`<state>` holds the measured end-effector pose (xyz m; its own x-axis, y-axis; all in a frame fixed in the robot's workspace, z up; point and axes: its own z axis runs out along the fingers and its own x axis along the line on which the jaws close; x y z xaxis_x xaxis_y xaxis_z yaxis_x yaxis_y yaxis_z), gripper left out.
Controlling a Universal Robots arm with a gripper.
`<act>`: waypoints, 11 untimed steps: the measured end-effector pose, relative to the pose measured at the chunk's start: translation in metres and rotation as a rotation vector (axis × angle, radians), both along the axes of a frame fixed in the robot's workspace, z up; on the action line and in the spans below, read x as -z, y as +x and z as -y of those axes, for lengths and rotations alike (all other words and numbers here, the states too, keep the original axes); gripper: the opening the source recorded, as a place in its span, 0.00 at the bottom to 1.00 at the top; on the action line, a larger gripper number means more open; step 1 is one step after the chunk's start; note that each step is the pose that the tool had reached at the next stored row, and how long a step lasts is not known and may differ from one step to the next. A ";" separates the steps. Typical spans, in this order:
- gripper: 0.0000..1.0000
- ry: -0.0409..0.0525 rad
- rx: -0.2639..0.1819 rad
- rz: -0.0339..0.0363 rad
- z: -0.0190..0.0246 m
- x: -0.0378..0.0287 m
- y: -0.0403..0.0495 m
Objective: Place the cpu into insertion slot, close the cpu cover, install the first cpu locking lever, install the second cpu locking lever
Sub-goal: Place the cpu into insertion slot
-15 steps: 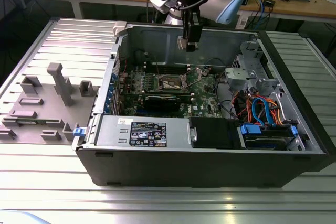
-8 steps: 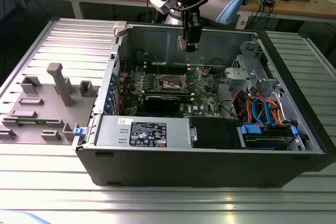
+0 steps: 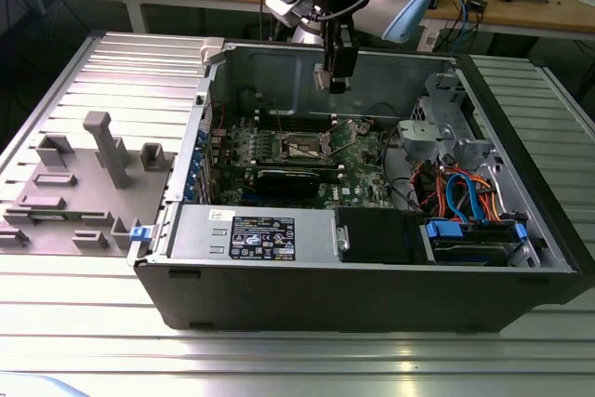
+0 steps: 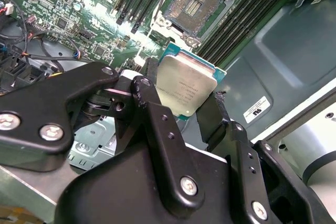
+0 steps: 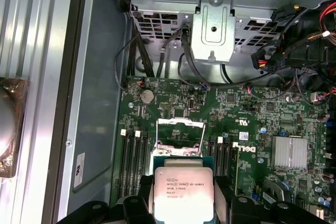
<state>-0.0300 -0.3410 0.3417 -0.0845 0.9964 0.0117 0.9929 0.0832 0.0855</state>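
Aloft, pincer (image 4: 184, 90) clamping print-marked cpu (image 4: 186, 83), insertion slot (image 4: 193, 4) uncovered

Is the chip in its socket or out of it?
Out. The gripper holds the chip above the board; the socket lies empty.

cpu (image 4: 186, 90): silver-grey, held aloft | insertion slot (image 4: 195, 4): bare, at cpu's 7 o'clock, exterior view | cpu cover (image 5: 180, 123): raised

The cpu (image 4: 186, 90) has a smooth top of dull silver-grey metal. The gripper (image 4: 185, 86) has matt black fingers (image 4: 160, 124) with shiny metal screws (image 4: 189, 184). The insertion slot (image 4: 195, 4) has a bright metal rim on glossy green circuit board (image 5: 252, 108). The computer case (image 3: 279, 72) is matt grey sheet metal; the table (image 3: 279, 360), ribbed glossy metal.
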 end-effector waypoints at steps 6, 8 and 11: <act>0.54 -0.0004 0.000 0.0000 0.0000 0.0022 0.0000; 0.54 -0.0006 0.000 0.0000 0.0000 0.0030 0.0000; 0.54 -0.0006 0.000 0.0000 0.0000 0.0040 0.0000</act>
<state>-0.0300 -0.3410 0.3377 -0.0845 0.9964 0.0111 0.9929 0.0833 0.0855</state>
